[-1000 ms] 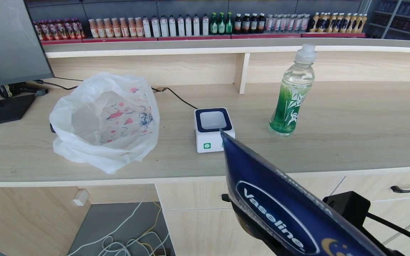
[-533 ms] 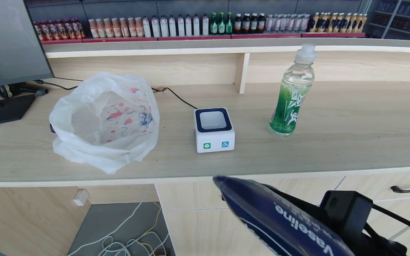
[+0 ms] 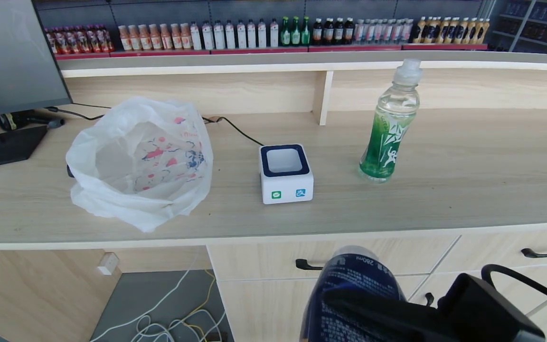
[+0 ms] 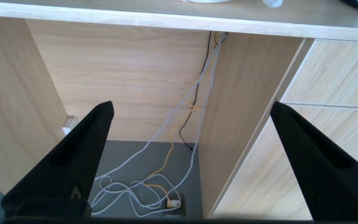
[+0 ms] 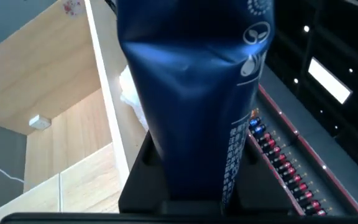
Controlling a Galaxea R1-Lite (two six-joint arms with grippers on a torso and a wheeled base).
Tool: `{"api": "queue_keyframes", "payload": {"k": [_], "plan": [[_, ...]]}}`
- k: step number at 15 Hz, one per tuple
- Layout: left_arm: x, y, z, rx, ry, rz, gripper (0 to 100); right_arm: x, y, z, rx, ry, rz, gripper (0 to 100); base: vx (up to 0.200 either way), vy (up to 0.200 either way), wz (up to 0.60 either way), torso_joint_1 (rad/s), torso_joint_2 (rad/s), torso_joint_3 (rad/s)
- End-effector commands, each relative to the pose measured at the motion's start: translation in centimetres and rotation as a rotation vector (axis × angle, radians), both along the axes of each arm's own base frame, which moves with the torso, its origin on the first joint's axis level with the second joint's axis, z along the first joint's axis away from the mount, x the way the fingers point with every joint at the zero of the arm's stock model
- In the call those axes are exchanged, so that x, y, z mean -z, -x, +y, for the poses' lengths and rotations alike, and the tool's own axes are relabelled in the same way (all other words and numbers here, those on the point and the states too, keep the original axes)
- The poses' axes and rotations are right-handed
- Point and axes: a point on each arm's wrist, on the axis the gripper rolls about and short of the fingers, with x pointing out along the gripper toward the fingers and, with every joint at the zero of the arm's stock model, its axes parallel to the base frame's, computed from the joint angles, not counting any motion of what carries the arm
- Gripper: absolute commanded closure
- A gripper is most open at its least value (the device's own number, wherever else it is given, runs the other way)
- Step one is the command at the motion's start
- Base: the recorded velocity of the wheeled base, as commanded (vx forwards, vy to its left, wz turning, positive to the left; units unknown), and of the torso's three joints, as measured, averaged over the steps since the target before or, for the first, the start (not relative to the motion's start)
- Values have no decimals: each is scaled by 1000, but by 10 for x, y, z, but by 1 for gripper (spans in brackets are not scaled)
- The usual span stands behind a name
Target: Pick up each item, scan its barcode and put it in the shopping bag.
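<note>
A dark blue pouch (image 3: 349, 280) appears in front of the counter's drawers, below the counter edge, with its printed back side showing. My right gripper (image 3: 368, 308) is shut on its lower part; in the right wrist view the pouch (image 5: 191, 93) rises from between the gripper (image 5: 194, 180) fingers. The white scanner (image 3: 285, 173) with a dark blue rim sits mid-counter. An open white shopping bag (image 3: 140, 161) lies to its left. A green bottle (image 3: 390, 123) stands upright to its right. My left gripper (image 4: 191, 155) is open and holds nothing, in front of the counter, about level with its top.
A monitor (image 3: 12, 57) on a black stand occupies the counter's far left. A black cable (image 3: 240, 130) runs from the scanner toward the back. A raised shelf ledge (image 3: 321, 66) borders the counter's rear. Loose cables (image 4: 154, 180) lie on the floor beneath.
The right gripper has turned the pouch: its corner was up by the scanner a second ago; now it appears below the counter edge, back side showing.
</note>
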Motion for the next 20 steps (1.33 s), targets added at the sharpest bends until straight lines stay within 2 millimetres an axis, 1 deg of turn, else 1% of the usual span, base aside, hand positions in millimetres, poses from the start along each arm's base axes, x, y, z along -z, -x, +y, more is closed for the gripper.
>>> {"api": "queue_keyframes", "payload": {"k": [1, 4, 5, 7, 8, 10, 12, 15, 16, 18, 20], "plan": [[0, 0, 0, 1, 0, 0, 0, 4, 0, 2, -27, 22, -11, 100, 0, 0, 0, 0, 0, 0], [0, 0, 0, -1, 0, 0, 0, -3, -2, 9, -66, 37, -174, 100, 0, 0, 0, 0, 0, 0], [0, 0, 0, -1, 0, 0, 0, -4, -5, 11, -44, 47, -243, 100, 0, 0, 0, 0, 0, 0], [0, 0, 0, -1, 0, 0, 0, -9, -9, 14, -7, 48, -321, 100, 0, 0, 0, 0, 0, 0], [0, 0, 0, 1, 0, 0, 0, -10, -10, 14, -4, 46, -327, 100, 0, 0, 0, 0, 0, 0], [0, 0, 0, 1, 0, 0, 0, -13, -18, 20, 29, 44, -372, 100, 0, 0, 0, 0, 0, 0], [0, 0, 0, -1, 0, 0, 0, -15, -19, 25, 37, 44, -411, 100, 0, 0, 0, 0, 0, 0], [0, 0, 0, -1, 0, 0, 0, -24, -24, 38, 36, 8, -429, 100, 0, 0, 0, 0, 0, 0], [0, 0, 0, 1, 0, 0, 0, -27, -21, 42, 27, -5, -441, 100, 0, 0, 0, 0, 0, 0], [0, 0, 0, -1, 0, 0, 0, -27, -20, 43, 39, 2, -485, 100, 0, 0, 0, 0, 0, 0], [0, 0, 0, 1, 0, 0, 0, -28, -14, 45, 31, 3, -527, 100, 0, 0, 0, 0, 0, 0]]}}
